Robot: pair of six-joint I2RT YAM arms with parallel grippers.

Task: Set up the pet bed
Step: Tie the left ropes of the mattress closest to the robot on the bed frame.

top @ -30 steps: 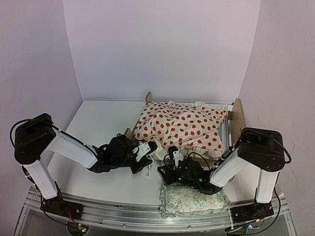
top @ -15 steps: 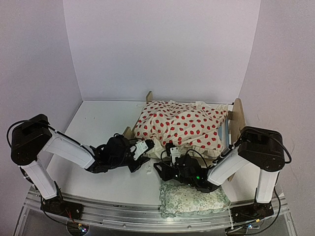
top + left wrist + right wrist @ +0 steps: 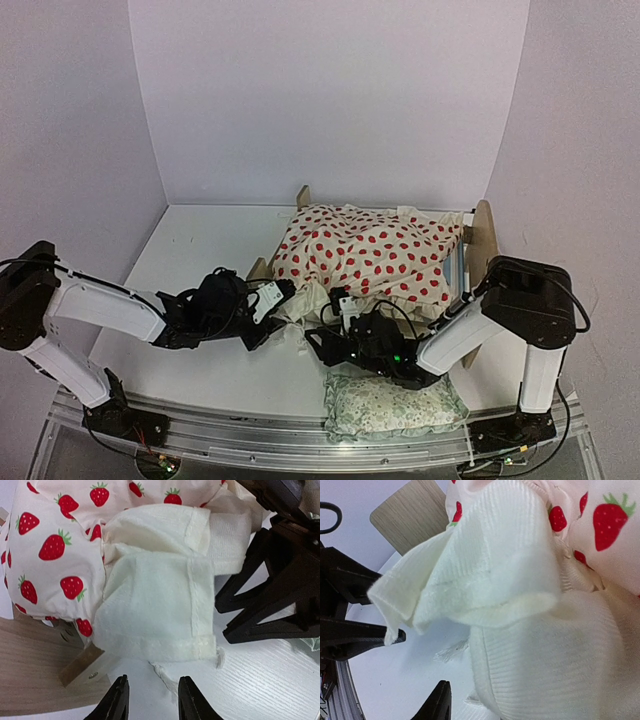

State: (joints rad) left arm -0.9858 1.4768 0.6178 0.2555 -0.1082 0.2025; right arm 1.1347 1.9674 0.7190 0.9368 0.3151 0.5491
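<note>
The pet bed (image 3: 484,238) stands mid-table, its wooden footboard (image 3: 40,680) towards my left arm. A cream cushion with red strawberries (image 3: 370,255) lies heaped on it and hangs over the near side as a plain cream flap (image 3: 155,610). My left gripper (image 3: 152,700) is open just short of that flap, with only a loose thread between its fingers. My right gripper (image 3: 320,340) is at the flap's other side. In the left wrist view its black fingers (image 3: 270,625) stand apart with nothing between them. The right wrist view shows one finger (image 3: 439,702); fabric hides the other.
A small green floral pillow (image 3: 395,408) lies at the near table edge, under my right arm. White walls close in the table (image 3: 200,250) at the back and both sides. The two grippers face each other only a short way apart.
My left gripper has drawn back to the left, off the cushion's flap, and its fingers have spread slightly. My right gripper has slid left along the cushion's near edge.
</note>
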